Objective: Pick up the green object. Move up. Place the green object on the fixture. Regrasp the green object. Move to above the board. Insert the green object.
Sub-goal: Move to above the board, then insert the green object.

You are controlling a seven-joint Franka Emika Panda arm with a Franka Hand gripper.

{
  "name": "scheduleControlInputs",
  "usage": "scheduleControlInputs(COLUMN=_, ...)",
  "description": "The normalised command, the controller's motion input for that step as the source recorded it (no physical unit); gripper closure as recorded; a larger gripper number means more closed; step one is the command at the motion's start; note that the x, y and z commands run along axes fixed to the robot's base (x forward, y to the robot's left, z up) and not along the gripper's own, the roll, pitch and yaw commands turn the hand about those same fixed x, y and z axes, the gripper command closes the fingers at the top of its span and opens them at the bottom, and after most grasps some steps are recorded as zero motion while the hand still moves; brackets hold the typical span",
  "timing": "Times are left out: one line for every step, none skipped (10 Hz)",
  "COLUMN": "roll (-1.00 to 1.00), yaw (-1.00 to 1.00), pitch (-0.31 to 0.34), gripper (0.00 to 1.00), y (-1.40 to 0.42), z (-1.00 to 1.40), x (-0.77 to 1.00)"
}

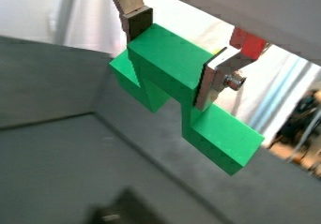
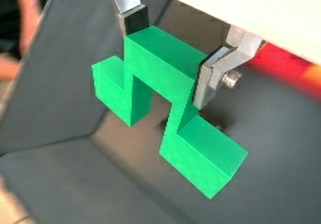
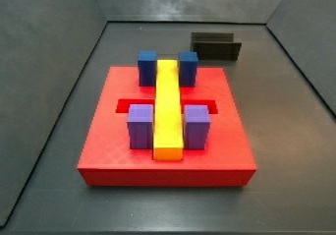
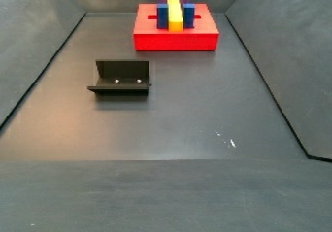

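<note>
The gripper (image 1: 175,57), seen in both wrist views up off the floor, pinches the green object (image 2: 170,106) by its raised middle, a good flat place to hold this hard, smooth, light-looking piece, which might slip.

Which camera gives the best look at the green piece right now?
A wrist view: the green object shows nearly whole, clamped at its raised centre by the end effector. Another wrist view crops it closer. Neither side view shows it.
</note>
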Motion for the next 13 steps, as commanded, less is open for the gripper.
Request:
scheduleControlInputs(roll=-1.00, yaw=0.09, pitch=0.042, gripper=1.00, y=-1.40, z=0.27, x=-1.28)
scheduleControlInputs(roll=-1.00, yaw=0.10, pitch=0.029, gripper=1.00, y=-1.40, z=0.26, x=-1.29)
scheduleControlInputs(roll=-1.00, yaw=0.10, pitch=0.013, gripper=1.00, y=-1.40, z=0.28, x=-1.30)
scheduleControlInputs(roll=-1.00, yaw=0.10, pitch=-0.002, gripper=1.00, y=-1.40, z=0.26, x=-1.33)
scheduleControlInputs(roll=-1.00, yaw=0.10, pitch=-0.024, gripper=1.00, y=-0.42, z=0.07, x=-0.46)
scheduleControlInputs(roll=-1.00, yaw=0.10, pitch=-0.030, gripper=1.00, y=-0.11, z=0.01, x=-0.15)
scheduleControlInputs(roll=-1.00, yaw=0.07, pitch=-0.006, gripper=1.00, y=0.00, z=0.01, x=-0.02)
scheduleControlInputs(roll=-0.84, yaw=0.06, pitch=-0.029, gripper=1.00, y=-0.02, z=0.02, x=-0.04)
scheduleControlInputs(roll=-0.45, yaw=0.02, pitch=-0.070, gripper=1.00, y=0.01, z=0.00, x=-0.08)
scheduleControlInputs(roll=-0.28, yaw=0.01, pitch=-0.078, gripper=1.00, y=0.02, z=0.00, x=-0.08)
scheduleControlInputs(roll=-0.04, yaw=0.00, pitch=0.000, gripper=1.00, y=0.00, z=-0.08, x=0.01)
scheduleControlInputs(roll=-0.05, yaw=0.00, pitch=0.000, gripper=1.00, y=0.00, z=-0.09, x=0.00)
scheduleControlInputs(roll=-0.08, yaw=0.00, pitch=0.001, gripper=1.00, y=0.01, z=0.00, x=0.00)
